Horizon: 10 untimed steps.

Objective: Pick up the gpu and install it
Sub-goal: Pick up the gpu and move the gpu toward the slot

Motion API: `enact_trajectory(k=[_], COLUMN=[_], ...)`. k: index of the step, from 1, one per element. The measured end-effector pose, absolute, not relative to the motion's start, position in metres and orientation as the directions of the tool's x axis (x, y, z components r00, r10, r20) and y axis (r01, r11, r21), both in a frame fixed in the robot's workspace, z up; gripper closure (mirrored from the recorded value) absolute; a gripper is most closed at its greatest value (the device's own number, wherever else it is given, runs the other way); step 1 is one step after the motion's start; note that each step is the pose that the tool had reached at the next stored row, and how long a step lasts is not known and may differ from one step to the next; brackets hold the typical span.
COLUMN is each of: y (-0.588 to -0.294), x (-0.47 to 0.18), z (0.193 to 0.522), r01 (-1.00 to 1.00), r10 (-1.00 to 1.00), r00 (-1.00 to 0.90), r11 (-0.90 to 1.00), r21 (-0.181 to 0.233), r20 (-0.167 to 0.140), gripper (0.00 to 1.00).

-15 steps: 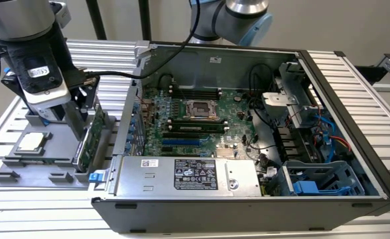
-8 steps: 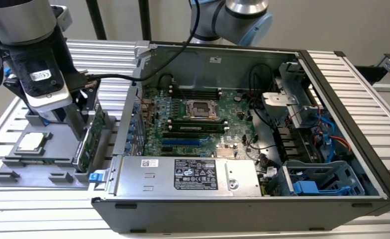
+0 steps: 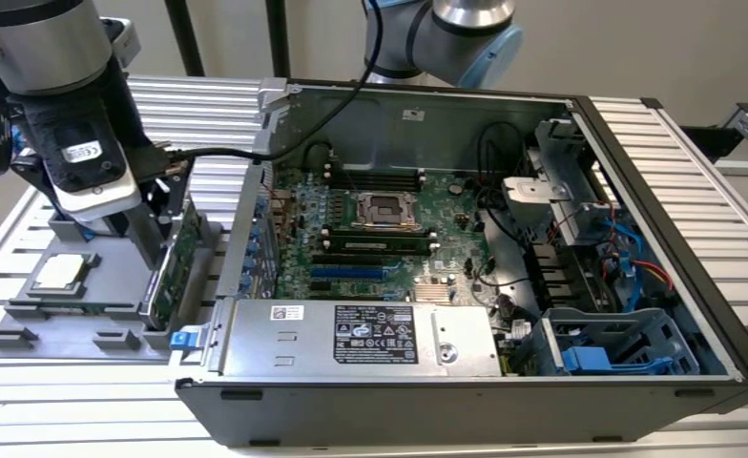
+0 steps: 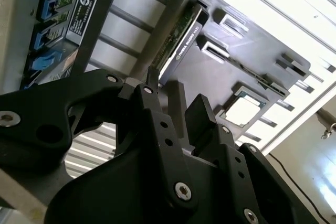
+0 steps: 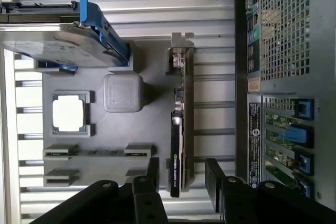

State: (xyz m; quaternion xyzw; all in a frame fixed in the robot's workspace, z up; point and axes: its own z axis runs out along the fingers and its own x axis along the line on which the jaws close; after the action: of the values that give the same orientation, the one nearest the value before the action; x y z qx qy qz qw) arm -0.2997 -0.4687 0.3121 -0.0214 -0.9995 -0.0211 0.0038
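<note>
The gpu (image 5: 182, 129) stood on edge in the grey tray (image 5: 155, 121), at the tray edge nearest the computer case (image 5: 283, 24). The gripper (image 5: 182, 177) had its fingers open, straddling one card end, no contact seen.

Clearances around the gpu (image 5: 182, 129), which stands on edge in the tray (image 5: 152, 108). The fingers (image 5: 153, 169) of the hand (image 5: 182, 174) are spread, one on each face of the card, with a gap on both sides. A narrow lane of slatted counter (image 5: 215, 93) separates the card from the computer case (image 5: 247, 77) wall. Opposite, bare tray floor extends to a grey block (image 5: 122, 92) and the hard drive (image 5: 58, 45).
</note>
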Motion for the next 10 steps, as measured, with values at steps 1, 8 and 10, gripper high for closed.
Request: enact_trajectory(k=[1, 8, 10], y=[-0.4687, -0.4686, -0.4686], x=[-0.2997, -0.2997, -0.2997], z=[0.3113, 0.3061, 0.3049], r01=[0.043, 0.043, 0.043], r10=[0.043, 0.043, 0.043], r00=[-0.999, -0.999, -0.999], r11=[0.998, 0.998, 0.998], r21=[0.042, 0.042, 0.042], r20=[0.009, 0.009, 0.009], gripper=[0.0, 0.0, 0.0])
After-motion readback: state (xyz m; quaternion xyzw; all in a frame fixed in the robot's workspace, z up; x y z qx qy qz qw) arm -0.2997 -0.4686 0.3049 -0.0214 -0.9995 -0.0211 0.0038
